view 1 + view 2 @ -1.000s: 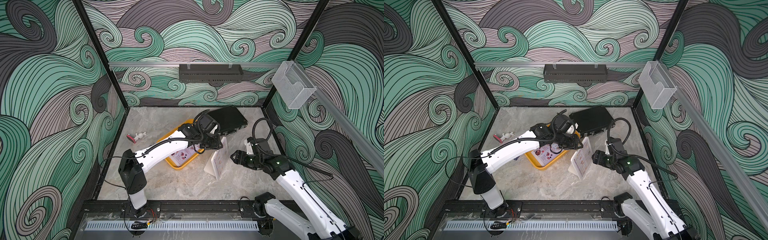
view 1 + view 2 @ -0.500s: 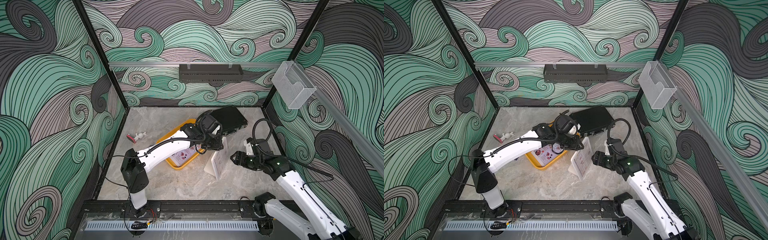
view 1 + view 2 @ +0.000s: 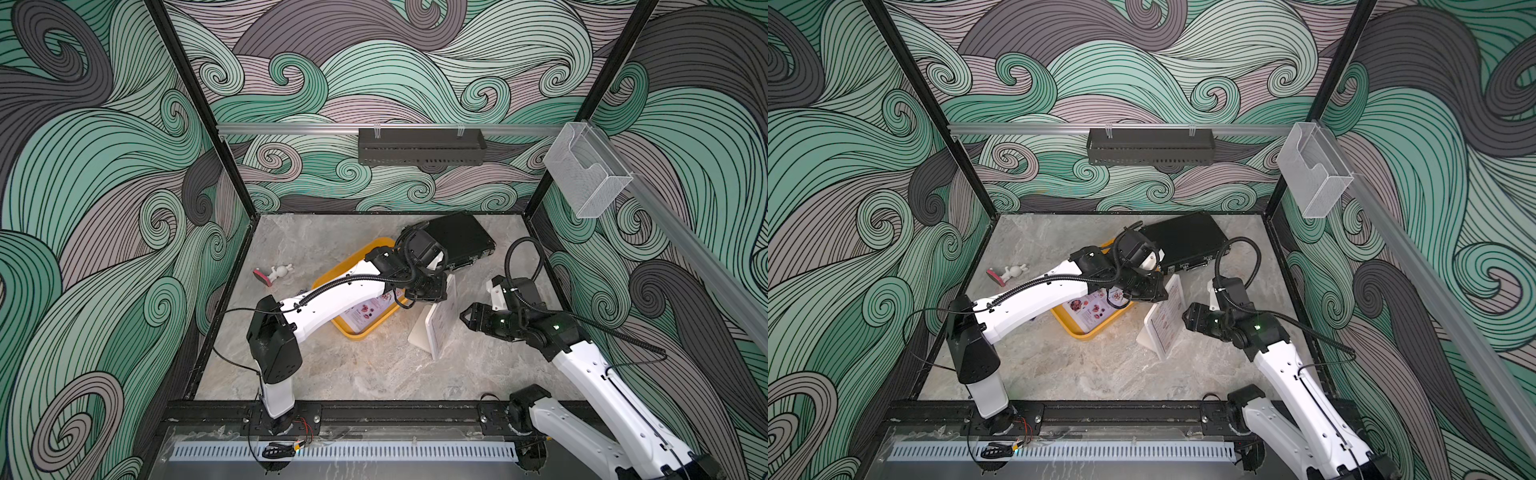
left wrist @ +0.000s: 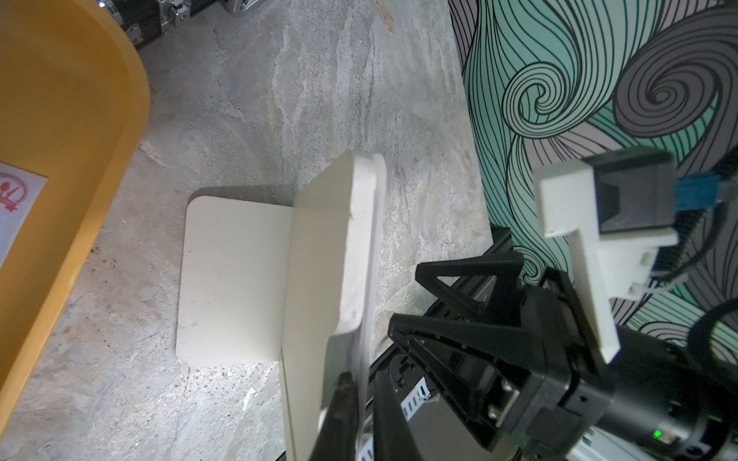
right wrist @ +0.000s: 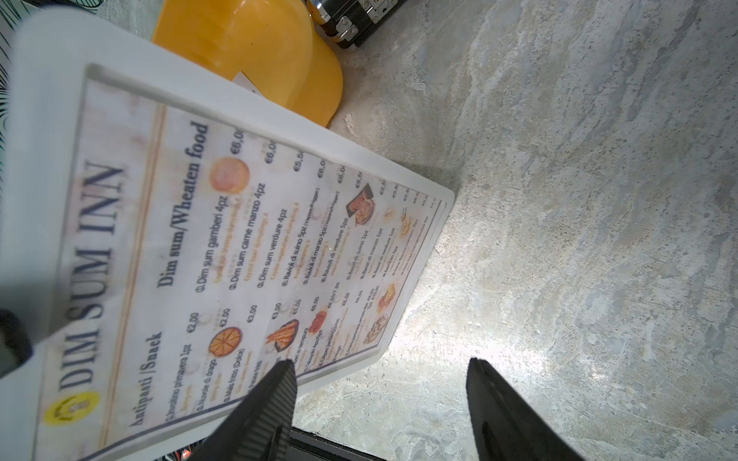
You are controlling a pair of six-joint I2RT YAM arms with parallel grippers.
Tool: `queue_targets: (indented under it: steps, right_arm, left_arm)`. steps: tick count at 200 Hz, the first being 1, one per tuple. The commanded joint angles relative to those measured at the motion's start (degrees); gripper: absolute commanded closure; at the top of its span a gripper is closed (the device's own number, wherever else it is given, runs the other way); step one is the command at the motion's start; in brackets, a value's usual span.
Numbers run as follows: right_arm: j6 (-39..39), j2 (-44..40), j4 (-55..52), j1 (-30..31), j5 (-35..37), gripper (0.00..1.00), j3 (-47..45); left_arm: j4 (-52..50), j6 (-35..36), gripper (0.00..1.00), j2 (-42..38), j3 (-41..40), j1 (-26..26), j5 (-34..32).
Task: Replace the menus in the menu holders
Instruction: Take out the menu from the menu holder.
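1. We see the menu holder (image 3: 420, 332) standing upright on the marble counter (image 3: 365, 374), its slanted foot resting flat behind it.
2. The DIM SUM INN menu (image 5: 239, 259) sits inside the menu holder and shows through the front panel.
3. The left gripper (image 4: 365, 423) is at the menu holder's top edge. Its fingers (image 4: 338, 431) are clenched on a thin white layer there. We cannot tell whether that layer is the sheet or the front panel.
4. The right gripper (image 5: 383, 399) hangs just in front of the menu holder's face, with its fingers spread and grasping nothing.
5. The SPECIAL MENU sheet (image 3: 1090, 309) lies flat in the yellow tray (image 3: 353, 334), just beside the menu holder's back.
6. A black case (image 3: 461, 241) lies near the menu holder, farther back.
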Motion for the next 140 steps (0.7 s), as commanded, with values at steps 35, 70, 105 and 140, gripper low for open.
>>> queue_targets:
  steps: [35, 70, 105, 140]
  right_arm:
    - [-1.2, 2.2, 1.0, -0.2, -2.5, 0.28, -0.3]
    - [-1.5, 3.2, 2.4, -0.1, -4.5, 0.26, -0.4]
    - [-1.5, 4.3, 4.4, 0.1, -7.1, 0.25, -0.7]
    - [-1.0, 5.7, 5.9, 0.3, -7.6, 0.25, -0.6]
  left_arm:
    - [-0.4, 0.7, 1.0, -1.0, 2.9, -0.7, 1.3]
    - [1.4, 0.0, 0.99, -2.1, 1.7, -0.5, 2.1]
    - [3.8, -1.2, 0.96, -2.5, 0.0, -0.5, 4.0]
    - [5.4, -2.1, 0.94, -2.7, -1.3, -0.4, 5.4]
